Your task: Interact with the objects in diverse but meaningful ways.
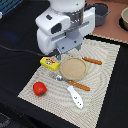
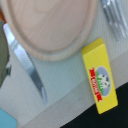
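Observation:
A yellow rectangular box with a red label (image 1: 49, 62) lies on the woven placemat (image 1: 107, 65), at the tan plate's side toward the exterior view's left; it also shows in the wrist view (image 2: 100, 75). A shiny red pepper (image 1: 40, 88) sits near the mat's front corner. A white elongated piece (image 1: 76, 96) lies at the mat's front edge. My gripper (image 1: 62, 53) hangs well above the mat between the yellow box and the plate; its fingers are too dark and hidden to tell open from shut. The white carton is out of view.
A tan round plate (image 1: 73, 68) (image 2: 50, 25) sits mid-mat, with wooden-handled cutlery (image 1: 92, 60) (image 1: 79, 85) and a metal fork (image 2: 115, 20) and knife (image 2: 30, 67) around it. A grey pot (image 1: 100, 12) and a bowl (image 1: 123, 17) stand at the back. A black cable (image 1: 17, 49) crosses the table.

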